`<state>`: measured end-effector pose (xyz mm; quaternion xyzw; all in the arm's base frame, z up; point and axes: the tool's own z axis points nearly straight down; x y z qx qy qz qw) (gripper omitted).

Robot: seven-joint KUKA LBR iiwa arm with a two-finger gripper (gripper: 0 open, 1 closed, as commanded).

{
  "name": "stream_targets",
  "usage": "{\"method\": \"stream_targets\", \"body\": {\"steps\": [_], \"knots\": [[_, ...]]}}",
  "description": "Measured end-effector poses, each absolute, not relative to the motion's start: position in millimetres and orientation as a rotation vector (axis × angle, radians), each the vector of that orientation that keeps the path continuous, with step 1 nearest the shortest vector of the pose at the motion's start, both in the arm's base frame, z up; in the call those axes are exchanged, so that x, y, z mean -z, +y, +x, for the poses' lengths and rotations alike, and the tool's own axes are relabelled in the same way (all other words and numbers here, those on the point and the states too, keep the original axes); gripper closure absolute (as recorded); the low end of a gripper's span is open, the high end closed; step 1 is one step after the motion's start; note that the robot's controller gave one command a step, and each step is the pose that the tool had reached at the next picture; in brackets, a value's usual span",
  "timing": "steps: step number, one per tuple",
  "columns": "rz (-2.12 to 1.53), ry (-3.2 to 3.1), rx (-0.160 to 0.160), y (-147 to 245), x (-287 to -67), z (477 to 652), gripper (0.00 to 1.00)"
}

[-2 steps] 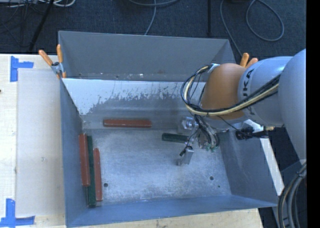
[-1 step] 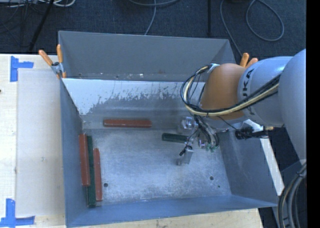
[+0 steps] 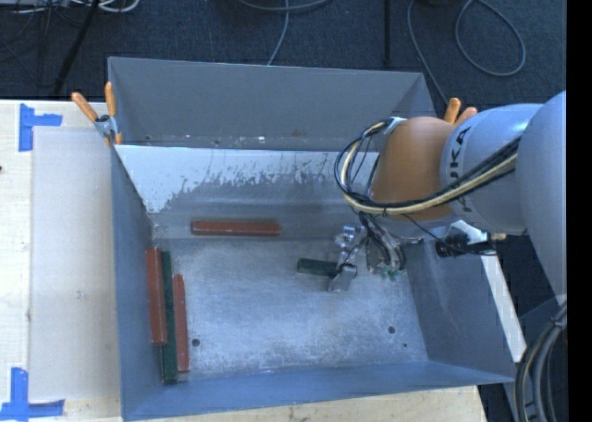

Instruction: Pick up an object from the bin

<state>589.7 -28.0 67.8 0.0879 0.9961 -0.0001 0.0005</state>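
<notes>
**Dark green bar (image 3: 314, 266) at the claw (image 3: 340, 278): thin, stiff, low-lying**

Lies flat on the floor of the bin (image 3: 277, 337), right of centre, long axis across the view, right end meeting the claw. Cannot tell whether released or clenched, nor whether gripping the bar at all.

Probably light and rigid, like a slim stick of wood or plastic: no give, and little height to bite on. Best taken across the narrow width, near the middle; if gripped at the very end, likely to tip or swing. Looks smooth, so may slip.

Further off, a red-brown bar (image 3: 236, 228) near the back wall. Against the left wall, two red-brown bars (image 3: 155, 295) with a second dark green bar (image 3: 168, 355) between them.
</notes>
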Motion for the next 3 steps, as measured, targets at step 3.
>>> {"method": "stream_targets", "body": {"steps": [3], "knots": [[0.256, 3.126, -0.001, -28.2, -188.7, 594.0, 1.00]]}}
